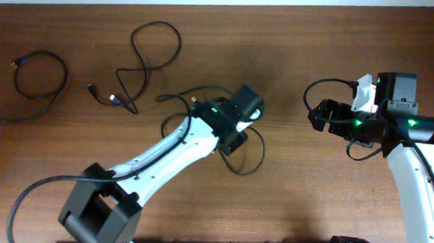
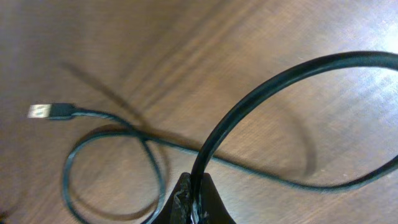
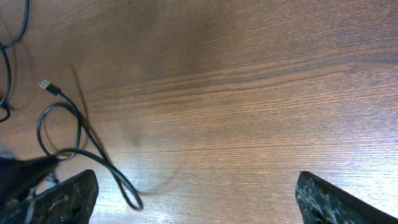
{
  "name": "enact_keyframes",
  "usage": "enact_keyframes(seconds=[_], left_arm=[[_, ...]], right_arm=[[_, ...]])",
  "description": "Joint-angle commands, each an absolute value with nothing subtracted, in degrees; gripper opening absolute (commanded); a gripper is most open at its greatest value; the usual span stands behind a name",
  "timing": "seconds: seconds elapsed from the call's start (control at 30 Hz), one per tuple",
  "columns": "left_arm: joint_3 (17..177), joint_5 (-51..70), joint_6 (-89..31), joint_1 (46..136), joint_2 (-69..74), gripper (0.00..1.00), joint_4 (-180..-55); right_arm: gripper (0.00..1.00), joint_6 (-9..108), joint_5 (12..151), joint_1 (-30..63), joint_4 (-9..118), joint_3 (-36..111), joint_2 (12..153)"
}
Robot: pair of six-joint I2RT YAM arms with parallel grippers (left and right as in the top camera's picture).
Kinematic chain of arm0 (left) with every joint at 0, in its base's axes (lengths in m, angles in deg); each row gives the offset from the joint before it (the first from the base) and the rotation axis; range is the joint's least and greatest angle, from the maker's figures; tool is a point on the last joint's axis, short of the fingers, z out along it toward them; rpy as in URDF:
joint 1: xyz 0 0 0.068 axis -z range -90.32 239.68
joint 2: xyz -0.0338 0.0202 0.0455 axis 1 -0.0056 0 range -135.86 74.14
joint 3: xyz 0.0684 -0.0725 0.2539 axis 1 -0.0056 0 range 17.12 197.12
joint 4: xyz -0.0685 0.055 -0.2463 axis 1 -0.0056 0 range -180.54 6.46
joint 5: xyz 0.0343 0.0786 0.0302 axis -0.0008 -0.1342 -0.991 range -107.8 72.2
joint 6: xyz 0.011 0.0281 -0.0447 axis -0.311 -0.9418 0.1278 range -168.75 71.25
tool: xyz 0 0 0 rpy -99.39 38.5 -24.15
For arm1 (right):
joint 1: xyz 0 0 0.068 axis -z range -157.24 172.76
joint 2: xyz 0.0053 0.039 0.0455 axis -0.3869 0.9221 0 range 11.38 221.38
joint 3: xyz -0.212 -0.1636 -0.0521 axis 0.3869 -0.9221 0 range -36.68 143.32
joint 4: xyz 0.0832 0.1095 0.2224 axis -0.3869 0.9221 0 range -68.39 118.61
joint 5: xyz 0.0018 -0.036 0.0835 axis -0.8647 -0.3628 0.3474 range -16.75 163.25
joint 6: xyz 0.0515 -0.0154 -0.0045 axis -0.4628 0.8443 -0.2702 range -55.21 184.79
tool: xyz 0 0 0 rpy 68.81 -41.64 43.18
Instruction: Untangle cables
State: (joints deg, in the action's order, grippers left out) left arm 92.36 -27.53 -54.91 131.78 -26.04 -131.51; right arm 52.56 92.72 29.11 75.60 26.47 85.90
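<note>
Clamped by the shut left gripper (image 2: 193,200), one cable (image 2: 249,99) seems unfinished; two other cables (image 1: 45,51) lie apart toward the table's (image 1: 310,186) left edge; right gripper (image 3: 198,199) gapes empty.

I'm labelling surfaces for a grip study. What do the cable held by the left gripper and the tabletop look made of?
Cable: probably a rubber or plastic sheath, smooth black with a faint sheen, bending in a soft arc. Plug: apparently a bright metal tip. Table: wood or wood-look laminate; brown grain lines, low gloss.

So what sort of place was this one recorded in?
Probably a robotics lab or test bench: a wooden table, two robot arms reaching over it, and loose black cables spread on it.
</note>
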Motion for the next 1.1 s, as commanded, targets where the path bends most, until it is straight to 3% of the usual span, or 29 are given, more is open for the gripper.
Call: enact_keyframes(seconds=[0.0, 0.3, 0.67, 0.9, 1.07], left_arm=[[93.3, -32.4, -51.3, 129.1, -24.7, 0.00, -131.3], [93.1, -37.1, -27.4, 121.3, -24.7, 0.00, -130.9], [93.1, -32.6, 7.4, 120.2, -24.7, 0.00, -130.7], [93.1, -27.4, -9.0, 123.4, -22.8, 0.00, -130.8], [94.3, -21.6, -17.4, 126.9, -11.3, 0.00, -130.0]], right_arm=[[1.00, 52.3, 92.0, 29.2, 75.6, 26.6, 85.8], [1.00, 52.3, 90.5, 29.2, 75.6, 26.6, 85.8], [1.00, 52.3, 90.1, 29.2, 75.6, 26.6, 85.8], [0.99, 52.3, 87.5, 29.2, 75.6, 26.6, 85.8], [0.99, 52.3, 87.5, 29.2, 75.4, 26.6, 85.8]])
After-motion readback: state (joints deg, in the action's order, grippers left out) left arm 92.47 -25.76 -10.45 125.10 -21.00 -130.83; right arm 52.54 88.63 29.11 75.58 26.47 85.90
